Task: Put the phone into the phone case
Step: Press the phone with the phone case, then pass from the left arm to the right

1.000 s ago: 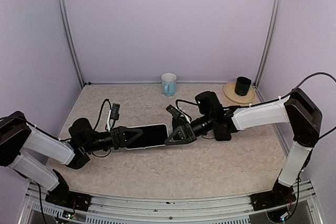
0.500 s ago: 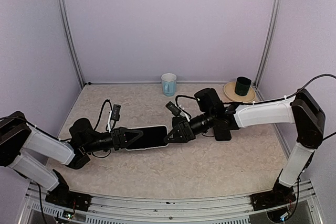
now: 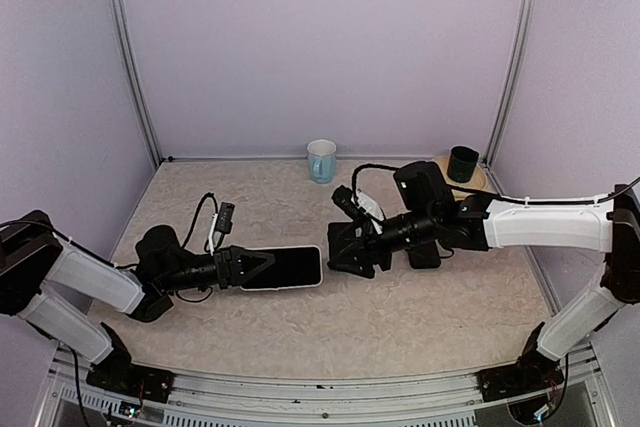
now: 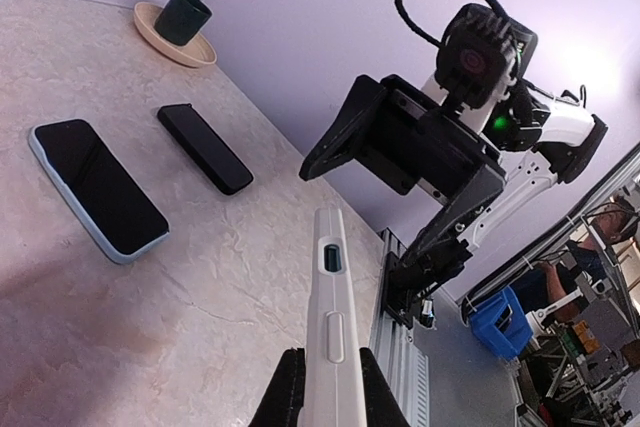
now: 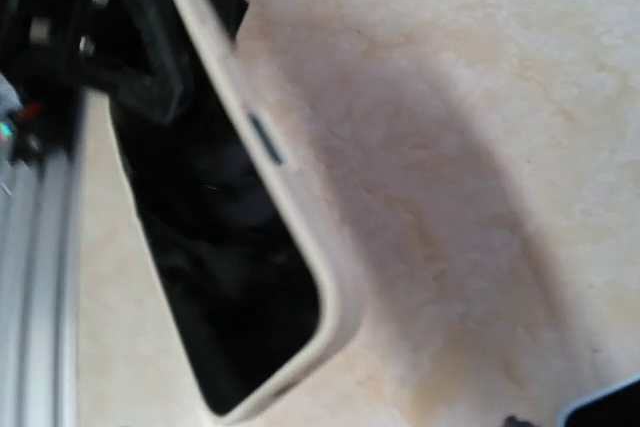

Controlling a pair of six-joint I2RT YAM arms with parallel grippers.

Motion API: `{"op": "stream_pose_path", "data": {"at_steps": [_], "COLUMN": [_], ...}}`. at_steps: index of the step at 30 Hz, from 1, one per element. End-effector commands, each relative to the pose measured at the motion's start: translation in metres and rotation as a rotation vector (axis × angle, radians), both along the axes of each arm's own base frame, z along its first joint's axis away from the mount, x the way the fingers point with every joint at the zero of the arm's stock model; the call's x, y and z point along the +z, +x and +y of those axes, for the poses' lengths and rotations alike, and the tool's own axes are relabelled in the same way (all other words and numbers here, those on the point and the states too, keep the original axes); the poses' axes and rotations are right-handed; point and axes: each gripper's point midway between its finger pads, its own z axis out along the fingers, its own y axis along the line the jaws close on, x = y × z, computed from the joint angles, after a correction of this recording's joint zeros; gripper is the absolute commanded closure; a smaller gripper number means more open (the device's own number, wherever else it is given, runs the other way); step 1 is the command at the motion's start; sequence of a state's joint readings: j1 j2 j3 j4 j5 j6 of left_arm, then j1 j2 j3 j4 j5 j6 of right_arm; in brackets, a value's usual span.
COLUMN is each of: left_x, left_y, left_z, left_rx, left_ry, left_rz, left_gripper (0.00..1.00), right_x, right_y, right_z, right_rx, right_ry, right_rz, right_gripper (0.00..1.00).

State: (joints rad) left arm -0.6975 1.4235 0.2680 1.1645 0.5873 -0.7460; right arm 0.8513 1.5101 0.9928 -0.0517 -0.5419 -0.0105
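A white phone case (image 3: 318, 269) with the phone (image 3: 285, 267) lying in it, dark screen up, hangs level well above the table. My left gripper (image 3: 262, 267) is shut on the case's left end. In the left wrist view the case (image 4: 330, 307) runs edge-on away from the gripper (image 4: 330, 359), pinched between both fingers. My right gripper (image 3: 333, 249) stands open just right of the case's free end, apart from it. The right wrist view shows the cased phone (image 5: 230, 287) blurred, and none of its own fingers.
A light-blue cased phone (image 4: 95, 187) and a black slab (image 4: 205, 147) lie flat on the table beyond the right arm. A pale mug (image 3: 321, 160) stands at the back wall. A dark cup (image 3: 462, 162) sits on a tan plate (image 3: 440, 179) at the back right.
My right gripper has opened, let go of the case's right end and drawn back to the right. The left gripper still holds the cased phone, now slightly lower.
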Motion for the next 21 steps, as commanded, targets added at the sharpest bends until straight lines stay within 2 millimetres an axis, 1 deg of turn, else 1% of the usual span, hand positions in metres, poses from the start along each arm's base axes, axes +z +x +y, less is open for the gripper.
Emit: {"op": "stream_pose_path", "data": {"at_steps": [1, 3, 4, 5, 8, 10, 12, 15, 19, 21], "left_x": [0.018, 0.016, 0.016, 0.015, 0.013, 0.013, 0.012, 0.011, 0.010, 0.010], "left_y": [0.002, 0.003, 0.004, 0.004, 0.006, 0.006, 0.006, 0.007, 0.006, 0.006], "left_z": [-0.010, -0.011, -0.011, -0.012, -0.014, -0.016, -0.017, -0.019, -0.022, -0.024], "left_rx": [-0.029, -0.027, -0.026, -0.024, -0.021, -0.022, -0.020, -0.015, -0.017, -0.016], "left_ry": [-0.034, -0.026, -0.026, -0.023, -0.013, -0.008, -0.005, 0.003, 0.007, 0.008], "left_rz": [-0.053, -0.042, -0.041, -0.038, -0.030, -0.027, -0.024, -0.018, -0.015, -0.013], "left_gripper": [1.00, 1.00, 1.00, 1.00, 1.00, 1.00, 1.00, 1.00, 1.00, 1.00], "right_x": [-0.008, -0.009, -0.008, -0.007, -0.002, 0.011, 0.015, 0.015, 0.008, 0.008], "right_y": [-0.006, -0.008, -0.011, -0.013, -0.018, -0.018, -0.019, -0.020, -0.020, -0.023], "right_z": [-0.003, -0.001, 0.001, 0.003, 0.008, 0.015, 0.022, 0.034, 0.052, 0.060], "right_rx": [0.018, 0.024, 0.032, 0.036, 0.033, 0.027, 0.032, 0.053, 0.064, 0.076], "right_ry": [-0.090, -0.106, -0.114, -0.118, -0.144, -0.126, -0.134, -0.167, -0.202, -0.200], "right_rz": [-0.218, -0.289, -0.331, -0.378, -0.500, -0.576, -0.612, -0.636, -0.662, -0.663], "right_gripper": [0.21, 0.16, 0.04, 0.01, 0.00, 0.00, 0.00, 0.00, 0.00, 0.00]}}
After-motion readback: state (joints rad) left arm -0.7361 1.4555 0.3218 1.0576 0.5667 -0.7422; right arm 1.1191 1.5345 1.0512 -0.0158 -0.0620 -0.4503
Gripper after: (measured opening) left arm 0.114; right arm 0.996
